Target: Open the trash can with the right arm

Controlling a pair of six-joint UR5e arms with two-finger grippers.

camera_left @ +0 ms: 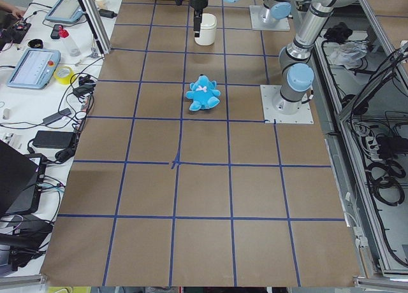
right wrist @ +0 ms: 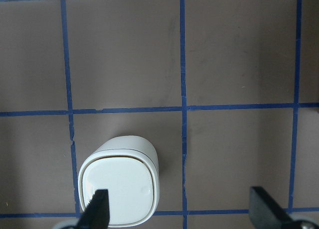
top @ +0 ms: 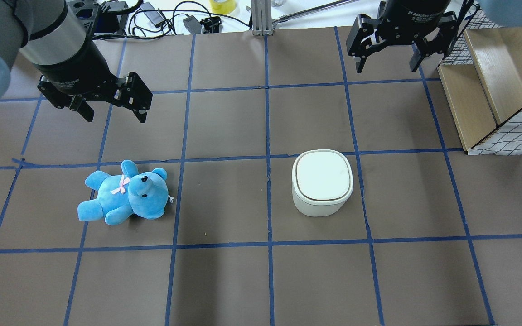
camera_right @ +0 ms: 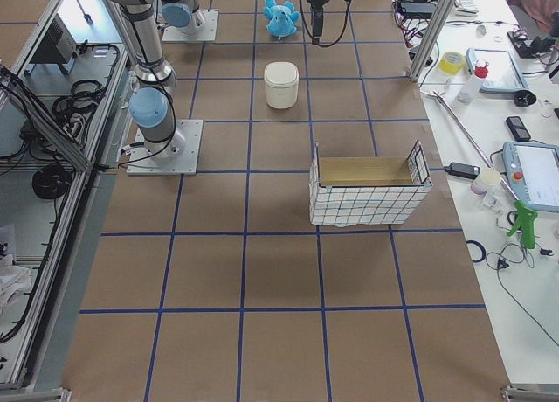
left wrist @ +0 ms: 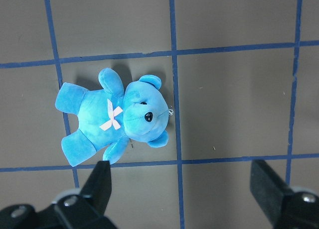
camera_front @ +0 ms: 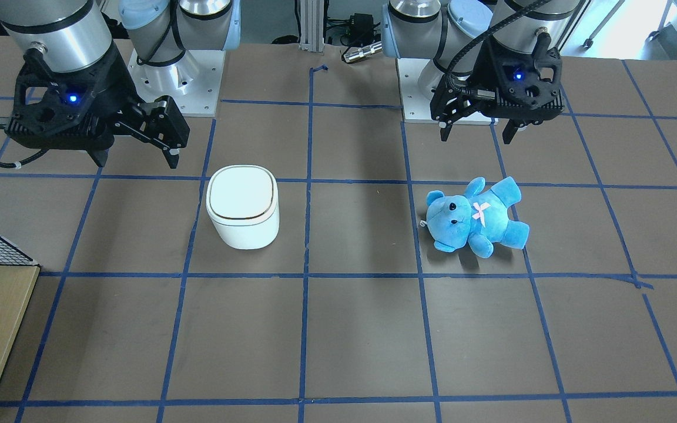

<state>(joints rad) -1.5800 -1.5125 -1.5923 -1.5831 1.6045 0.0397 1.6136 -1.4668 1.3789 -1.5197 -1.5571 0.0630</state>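
Note:
The white trash can (top: 322, 181) stands on the table with its lid shut; it also shows in the front view (camera_front: 243, 205) and low left in the right wrist view (right wrist: 119, 186). My right gripper (top: 386, 68) (camera_front: 137, 155) (right wrist: 182, 214) is open and empty. It hangs high above the table, apart from the can. My left gripper (top: 116, 117) (camera_front: 476, 136) (left wrist: 184, 189) is open and empty, high above the blue teddy bear (top: 125, 192) (left wrist: 112, 117).
A wire basket with a wooden box (top: 492, 90) (camera_right: 367, 192) stands at the table's right side, beyond the can. The arm bases (camera_front: 177, 82) are at the robot's edge. Blue tape lines grid the brown table (top: 224, 280).

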